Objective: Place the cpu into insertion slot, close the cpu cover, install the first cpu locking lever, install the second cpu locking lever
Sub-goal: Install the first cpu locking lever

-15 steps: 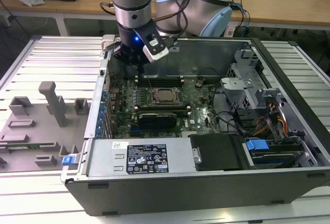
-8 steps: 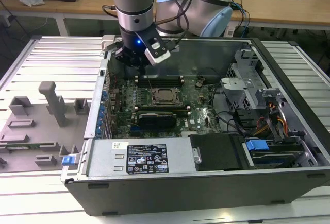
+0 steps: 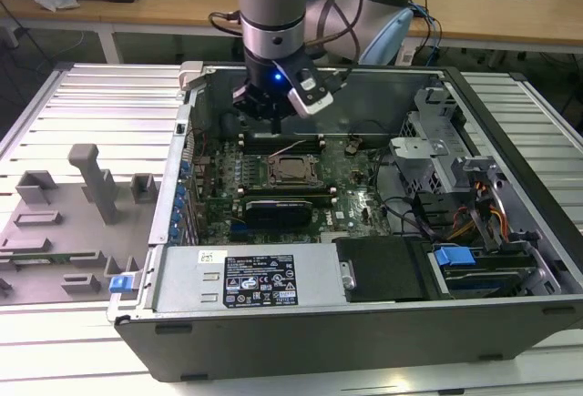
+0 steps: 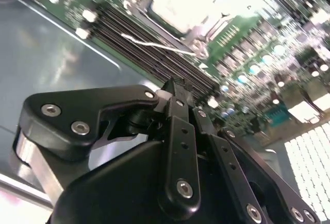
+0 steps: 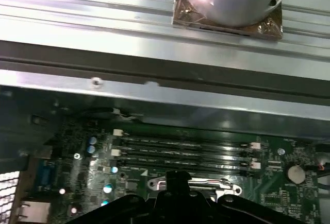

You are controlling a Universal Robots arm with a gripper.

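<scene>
Open computer case (image 3: 364, 332) lies on its side on the slatted metal table (image 3: 109, 96), occupying the centre and right of the exterior view. Contents noted: green motherboard (image 3: 355, 187) at mid-frame; silver power supply (image 3: 246, 278) with a labelled face along the lower edge; long black expansion card (image 3: 282, 209) lying across the board just below centre; grey drive cage (image 3: 428, 155) at the right with loose cables and a blue tab (image 3: 453, 256) beneath it. A grey fixture tray (image 3: 55, 241) carrying upright grey blocks sits on the table at the left of the frame, apart from the case. The cpu (image 3: 293, 170) is seated in the insertion slot (image 3: 276, 180) at the centre of the board, its silvery top face showing level and square. The cpu cover (image 3: 311, 171) lies flat around it as a thin metal frame. One locking lever stands open; the position of the other cannot be made out. The gripper (image 3: 271, 125) hangs inside the case in the upper middle of the frame, over the memory slots (image 5: 185, 149) just above the socket, clear of the cpu. In the second wrist view the gripper (image 4: 174, 86) shows its jaws pressed together with nothing between them, and a thin metal cpu locking lever crosses the memory slots ahead of the tips.
</scene>
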